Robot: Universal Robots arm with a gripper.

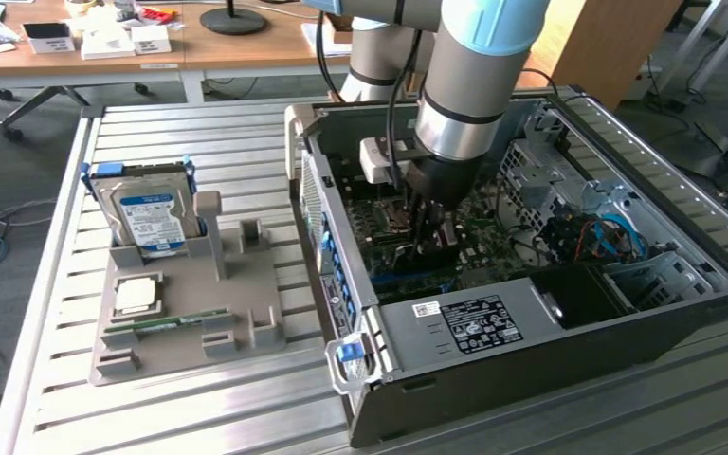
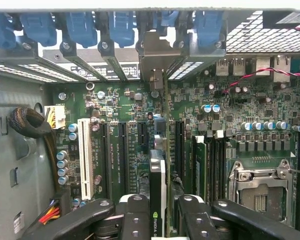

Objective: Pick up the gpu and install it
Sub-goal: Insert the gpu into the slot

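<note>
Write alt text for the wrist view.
The gripper is shut on the gpu, holding the card edge-on and upright over the green motherboard inside the computer case. The card's silver bracket reaches the row of rear slot covers with blue latches.

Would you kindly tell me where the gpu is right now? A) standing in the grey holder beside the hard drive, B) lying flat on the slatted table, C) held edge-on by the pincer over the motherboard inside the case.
C: the pincer grips the gpu edge-on above the motherboard slots.

wooden desk [image 1: 212,47], grey floor [image 1: 23,161], slatted table [image 1: 149,417]
</note>
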